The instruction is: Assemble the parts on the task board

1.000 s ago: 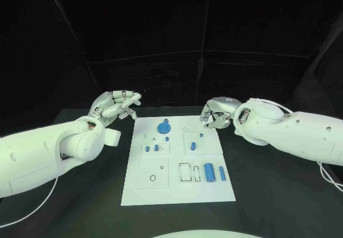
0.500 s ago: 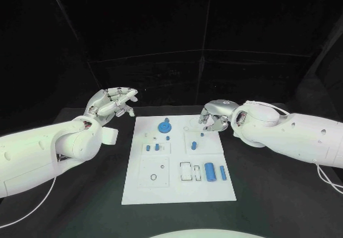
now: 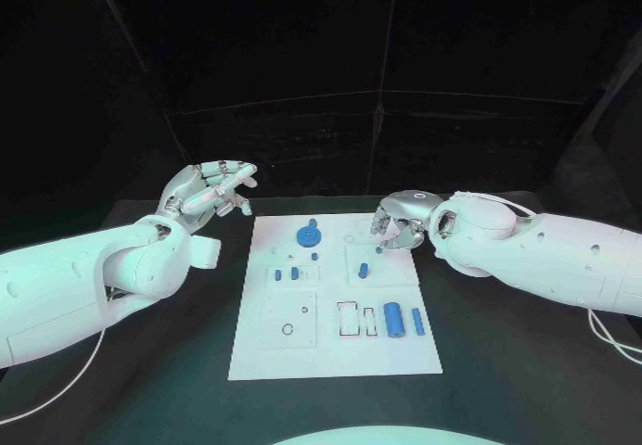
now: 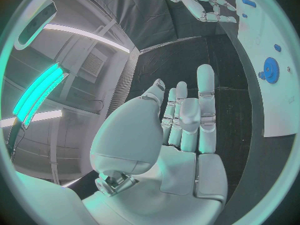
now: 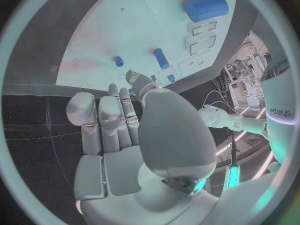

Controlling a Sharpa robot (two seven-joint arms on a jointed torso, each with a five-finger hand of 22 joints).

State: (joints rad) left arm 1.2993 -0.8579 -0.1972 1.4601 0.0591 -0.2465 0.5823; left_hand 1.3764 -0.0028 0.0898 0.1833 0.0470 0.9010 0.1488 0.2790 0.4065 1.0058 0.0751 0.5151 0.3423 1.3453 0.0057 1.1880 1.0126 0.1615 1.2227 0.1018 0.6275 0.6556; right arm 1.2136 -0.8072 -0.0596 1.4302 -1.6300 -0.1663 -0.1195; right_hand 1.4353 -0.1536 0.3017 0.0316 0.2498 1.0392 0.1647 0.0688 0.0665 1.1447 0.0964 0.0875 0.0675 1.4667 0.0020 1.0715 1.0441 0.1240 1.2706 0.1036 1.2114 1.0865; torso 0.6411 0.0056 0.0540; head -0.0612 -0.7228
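Note:
The white task board [image 3: 335, 357] lies in the middle of the table. On it a blue gear [image 3: 308, 238] sits at the far end, small blue pegs [image 3: 284, 274] and a blue pin [image 3: 363, 272] in the middle, and a thick blue cylinder [image 3: 392, 319] beside a thin blue bar [image 3: 417, 321] nearer me. My left hand [image 3: 208, 190] is raised left of the board's far corner, fingers spread, holding nothing. My right hand [image 3: 397, 222] hovers over the board's far right corner with its fingers hanging down loosely and nothing in them. The right wrist view shows the cylinder [image 5: 206, 7] and the pin [image 5: 161, 58] beyond the right hand [image 5: 125, 130].
Black table [image 3: 160, 371] surrounds the board on both sides. Dark curtains stand behind. In the left wrist view the gear [image 4: 270, 69] and the board [image 4: 278, 105] lie beyond my left hand [image 4: 181, 135], with my right hand [image 4: 200, 0] farther off.
My left hand has drifted slightly left, away from the board, with its fingers still spread. My right hand has come a little lower and nearer over the board's far right corner.

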